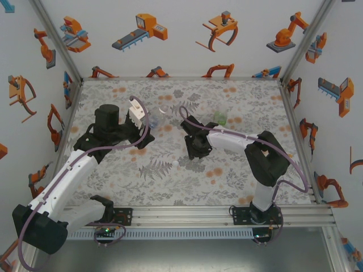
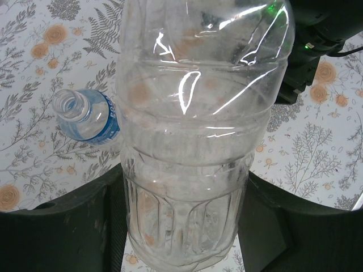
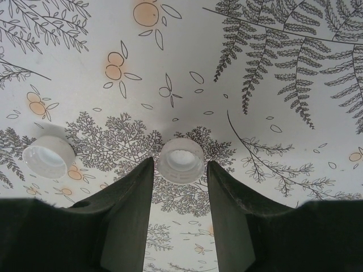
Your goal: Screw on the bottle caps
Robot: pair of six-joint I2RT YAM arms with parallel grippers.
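The colourless bottle (image 2: 193, 141) is held up between the dark fingers (image 2: 74, 221) of my left gripper (image 2: 181, 181), which is shut on its lower body; in the top view the left gripper (image 1: 146, 122) sits left of centre. On the table stands the blue-labelled bottle (image 2: 91, 116), its neck open. The green-tinted bottle (image 1: 220, 117) stands further back. My right gripper (image 3: 180, 167) is open and low over the table, and a whitish cap (image 3: 181, 160) lies open side up just beyond its tips. A second cap (image 3: 48, 156) lies to the left of it.
The floral tablecloth (image 1: 170, 181) covers the table inside white walls with orange robot pictures. The right gripper (image 1: 195, 146) is near the middle of the table, close to the left one. Part of the right arm (image 2: 317, 45) shows behind the held bottle.
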